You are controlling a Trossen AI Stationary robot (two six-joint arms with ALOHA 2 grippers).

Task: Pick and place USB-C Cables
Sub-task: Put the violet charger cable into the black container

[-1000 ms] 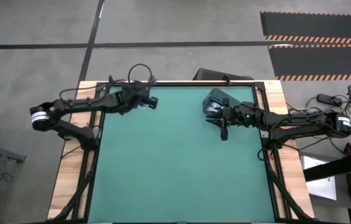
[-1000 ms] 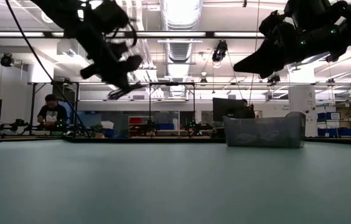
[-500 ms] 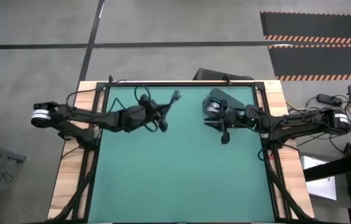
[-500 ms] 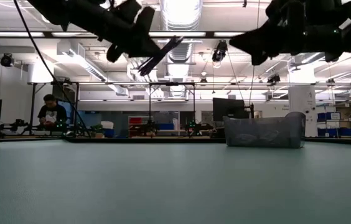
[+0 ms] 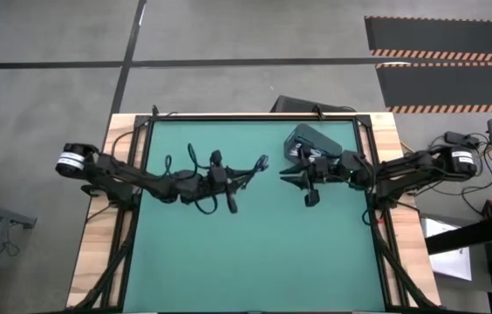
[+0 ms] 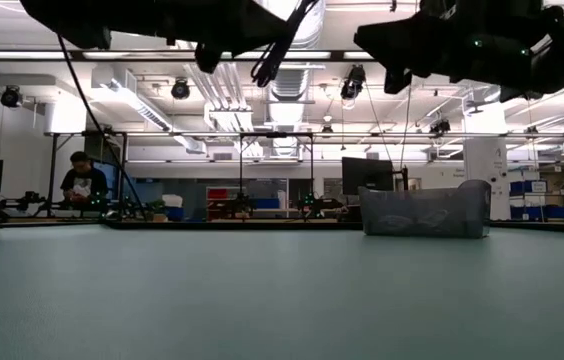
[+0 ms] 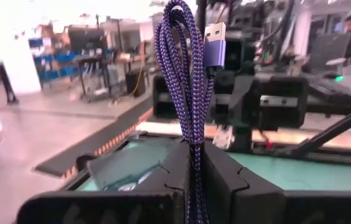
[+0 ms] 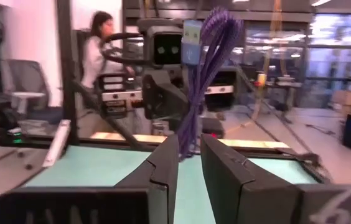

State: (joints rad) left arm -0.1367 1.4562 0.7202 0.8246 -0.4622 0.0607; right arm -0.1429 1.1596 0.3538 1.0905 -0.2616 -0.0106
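The green table surface (image 5: pixel 255 244) sits inside a wooden frame on a grey concrete floor. In the high view, the left gripper (image 5: pixel 244 171) reaches toward table centre with the dark blue braided USB-C cable bundle (image 5: pixel 257 164) projecting beyond its fingertips. The right gripper (image 5: pixel 291 176) faces it, close by, just in front of the grey translucent bin (image 5: pixel 307 138).

In the low view, both arms hang above the table, and the cable bundle (image 6: pixel 280 45) dangles from the left gripper (image 6: pixel 262 25). The bin (image 6: pixel 425 210) stands on the far side.

In the left wrist view, the fingers (image 7: pixel 178 171) clamp the folded cable (image 7: pixel 185 81) between them; its loops rise upright beyond the tips.

In the right wrist view, the fingers (image 8: pixel 163 168) stand narrowly apart, the cable (image 8: pixel 203 68) rising at their gap; contact cannot be determined.
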